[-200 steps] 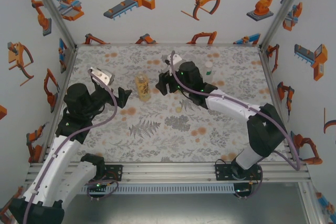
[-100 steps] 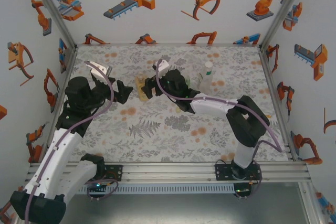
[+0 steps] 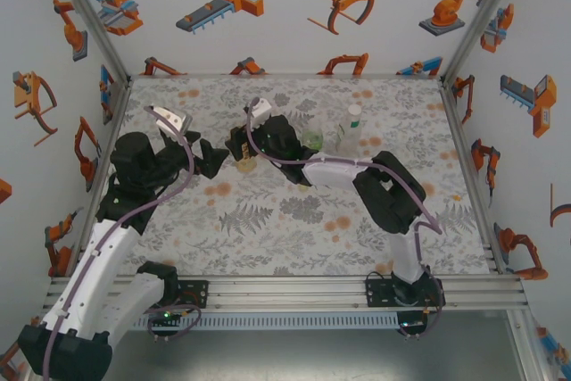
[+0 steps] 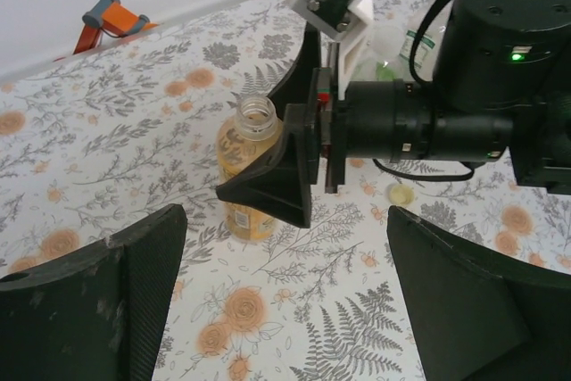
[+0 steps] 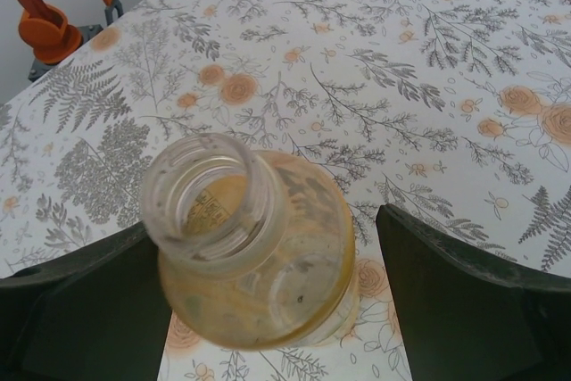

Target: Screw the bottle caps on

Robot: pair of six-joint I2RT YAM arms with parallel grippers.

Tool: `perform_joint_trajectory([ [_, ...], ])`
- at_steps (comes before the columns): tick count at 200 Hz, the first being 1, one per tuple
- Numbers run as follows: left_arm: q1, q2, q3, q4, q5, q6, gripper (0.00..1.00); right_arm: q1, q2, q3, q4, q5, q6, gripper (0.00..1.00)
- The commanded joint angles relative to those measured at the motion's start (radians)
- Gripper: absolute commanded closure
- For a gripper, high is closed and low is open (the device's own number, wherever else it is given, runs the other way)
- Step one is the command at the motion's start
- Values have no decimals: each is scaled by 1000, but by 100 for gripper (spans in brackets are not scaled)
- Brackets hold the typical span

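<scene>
1. i see the right end effector (image 5: 263, 220) released; its two black fingers stand either side of the small clear plastic amber bottle (image 5: 277, 283). a sliver of bench shows between one finger and the bottle wall, so i read it as straddling, not clamped.
2. the amber bottle stands upright on the floral-patterned bench (image 5: 375, 60); its long axis is vertical and its threaded neck is open and uncapped, facing up at the right wrist camera.
3. the left end effector (image 4: 285, 238) is released too, fingers wide with nothing between them; it faces the bottle from the side, near but apart from it.
4. the relation that counts: the bottle sits directly between the right fingers; from the left it lies ahead, with one right finger partly in front of it. the right arm is the nearer.
5. a tiny round pale yellow plastic cap (image 4: 401, 194) lies flat on the bench beside the bottle, below the right arm's wrist and apart from both end effectors.
6. a short green-tinted clear bottle (image 3: 312, 138) and a slim clear bottle (image 3: 351, 127) stand further right, behind the right arm.
7. my judgement: the right should close low on the body to steady it; the left should fetch the cap and bring it down along that vertical axis. a squeeze high near the neck could tip the bottle.
</scene>
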Motion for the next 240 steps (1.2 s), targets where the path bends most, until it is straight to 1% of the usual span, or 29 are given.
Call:
perform_joint_trajectory([
  [1,5,5,3,32,36,-22,15,4,14,37,44,21,-7,26],
  [82,5,11,3,31,45,-25,15,4,-9,9,44,26,-21,40],
  [127,5,19,-2,49,109,-22,16,4,-89,-23,-23,30,-28,46],
  [149,5,29,1,57,145,-25,17,4,-160,-68,-53,38,-35,48],
  [183,2,25,-17,142,289,-38,19,4,-300,-146,-138,53,-40,51],
  [218,-19,5,-28,161,312,-22,19,4,-474,-220,-251,52,-30,55],
  [240,-60,5,-23,161,331,1,19,4,-589,-247,-352,53,-12,56],
])
